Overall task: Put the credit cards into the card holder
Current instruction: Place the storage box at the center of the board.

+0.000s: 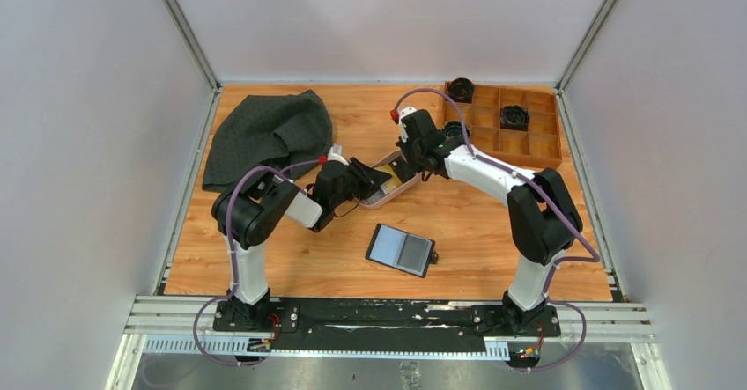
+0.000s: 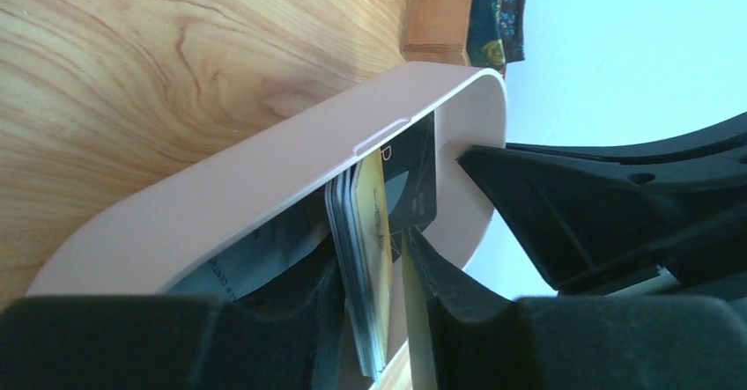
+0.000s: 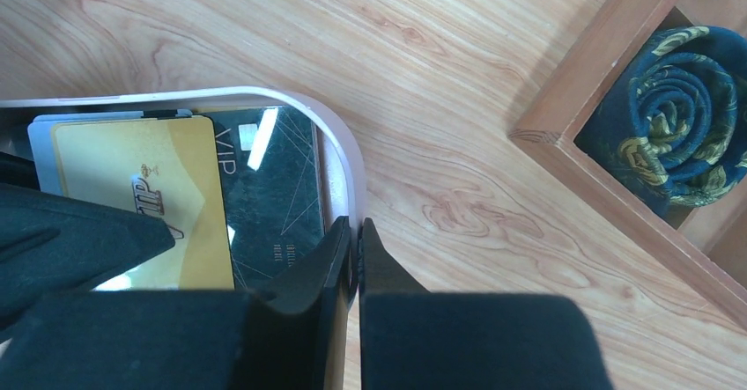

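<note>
Several credit cards lie stacked in a pinkish oval tray point(image 1: 388, 202): a gold card point(image 3: 141, 196) on top, a black card point(image 3: 273, 187) and a silver-grey card point(image 3: 40, 130) beneath. My left gripper point(image 2: 374, 258) reaches into the tray with the card stack point(image 2: 357, 275) between its fingers. A thin gap shows beside the gold card, so the jaws stand open. My right gripper point(image 3: 355, 231) is shut on the tray's rim point(image 3: 343, 152). The black card holder point(image 1: 401, 249) lies open on the table, nearer the arm bases, apart from both grippers.
A wooden compartment box point(image 1: 515, 130) stands at the back right with rolled dark ties point(image 3: 669, 135) in three cells. A crumpled dark cloth point(image 1: 264, 135) lies at the back left. Metal wall rails border the table on both sides.
</note>
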### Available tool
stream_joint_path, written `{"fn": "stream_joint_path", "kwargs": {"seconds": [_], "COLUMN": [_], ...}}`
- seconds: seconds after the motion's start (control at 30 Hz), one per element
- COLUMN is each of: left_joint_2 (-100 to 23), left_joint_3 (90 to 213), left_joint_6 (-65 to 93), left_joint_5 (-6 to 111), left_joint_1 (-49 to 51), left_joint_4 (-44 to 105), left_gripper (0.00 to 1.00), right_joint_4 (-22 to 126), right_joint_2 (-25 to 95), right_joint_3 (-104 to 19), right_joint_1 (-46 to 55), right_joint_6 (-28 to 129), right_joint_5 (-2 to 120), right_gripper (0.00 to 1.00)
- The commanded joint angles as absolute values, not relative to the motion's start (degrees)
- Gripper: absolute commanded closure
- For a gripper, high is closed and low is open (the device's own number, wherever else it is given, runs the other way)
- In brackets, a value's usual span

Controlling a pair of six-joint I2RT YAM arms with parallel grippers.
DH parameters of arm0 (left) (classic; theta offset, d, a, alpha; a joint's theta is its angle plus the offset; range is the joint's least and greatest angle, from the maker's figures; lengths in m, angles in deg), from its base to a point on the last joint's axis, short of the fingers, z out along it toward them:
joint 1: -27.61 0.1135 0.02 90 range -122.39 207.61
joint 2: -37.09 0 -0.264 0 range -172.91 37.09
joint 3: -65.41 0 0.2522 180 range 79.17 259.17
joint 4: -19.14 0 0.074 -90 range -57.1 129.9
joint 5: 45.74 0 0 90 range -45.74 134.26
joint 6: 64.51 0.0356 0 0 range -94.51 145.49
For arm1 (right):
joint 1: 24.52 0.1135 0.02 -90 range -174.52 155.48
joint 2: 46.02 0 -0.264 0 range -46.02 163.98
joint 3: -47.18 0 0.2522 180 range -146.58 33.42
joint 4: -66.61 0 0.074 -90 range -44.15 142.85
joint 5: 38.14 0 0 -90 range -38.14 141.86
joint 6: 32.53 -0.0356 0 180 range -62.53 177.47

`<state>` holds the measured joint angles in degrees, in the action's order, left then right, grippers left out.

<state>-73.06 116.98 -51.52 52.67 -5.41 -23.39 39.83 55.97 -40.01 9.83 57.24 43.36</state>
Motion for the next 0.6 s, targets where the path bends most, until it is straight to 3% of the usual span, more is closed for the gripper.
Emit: {"fn": "stream_joint_path", "kwargs": {"seconds": [0.0,0.2,0.27,0.5,0.57], "left_joint_2": [-70.85,-67.79,-66.91,-65.33,-64.87], "left_joint_3": [118.17,117.98,118.02,117.73,117.59], "left_joint_6": [-48.9,-44.94,-43.24,-38.46,-37.02], "left_joint_5": [53.08,53.48,53.75,56.71,57.65], "left_joint_1": [-4.96,-4.24,-4.06,-2.76,-2.42], "left_joint_4": [-20.58,-17.2,-15.9,-14.81,-14.59], "left_gripper": [0.75,1.0,1.0,1.0,1.0], "right_joint_4": [39.83,37.82,36.36,32.85,32.6], "right_joint_2": [56.09,56.33,56.52,55.34,54.6], "right_joint_3": [-41.3,-42.82,-43.72,-45.25,-45.04], "right_joint_1": [10.05,8.58,7.64,3.84,3.04], "right_joint_6": [56.51,58.01,59.46,64.48,65.49], "right_joint_5": [45.47,48.78,50.79,63.49,65.99], "right_gripper": [0.99,0.93,0.9,0.55,0.49]}}
